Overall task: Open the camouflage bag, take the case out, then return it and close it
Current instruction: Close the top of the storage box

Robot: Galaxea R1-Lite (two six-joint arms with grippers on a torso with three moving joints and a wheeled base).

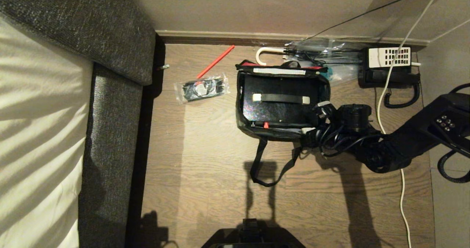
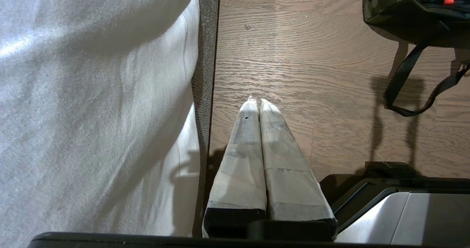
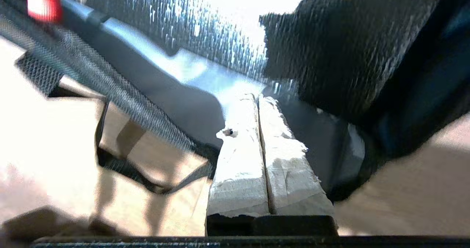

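Robot base (image 1: 253, 237): dark, angular, sitting at the bottom centre of the head view and casting a long shadow up the wooden floor (image 1: 205, 189).
Left gripper (image 2: 256, 101): hanging over bare grained planks beside the bed edge, its two tape-wrapped pale fingers (image 2: 242, 156) pressing together with nothing between them.
Right gripper (image 1: 318, 121): reaching in from the right of the head view on a black jointed arm, resting at the bag's lower right corner; in the right wrist view its frayed, white-wrapped fingers (image 3: 238, 167) are lying flat against each other, tips against the dark fabric edge, with nothing visibly between them.
Camouflage bag (image 1: 245, 125): lying open at the centre of the head view, soft green-and-dark fabric walls, a strip of red lining showing along the top edge, a black strap loop (image 1: 266, 167) trailing down over the floor.
Case (image 1: 279, 101): sitting flat inside the open bag, black, rectangular, glossy and speckled, a black strap handle with pale ends crossing its middle, a small red latch (image 1: 266, 125) showing at its lower edge.
Bed (image 1: 40, 130): filling the left of the frame, pale rumpled sheet over a coarse grey woven frame.
Clear plastic packet (image 1: 202, 88): crinkled, holding black items, lying left of the bag.
Red stick (image 1: 216, 61): slanting across the floor above the packet.
Black telephone (image 1: 389, 66): sitting at upper right with a white keypad and coiled cord.
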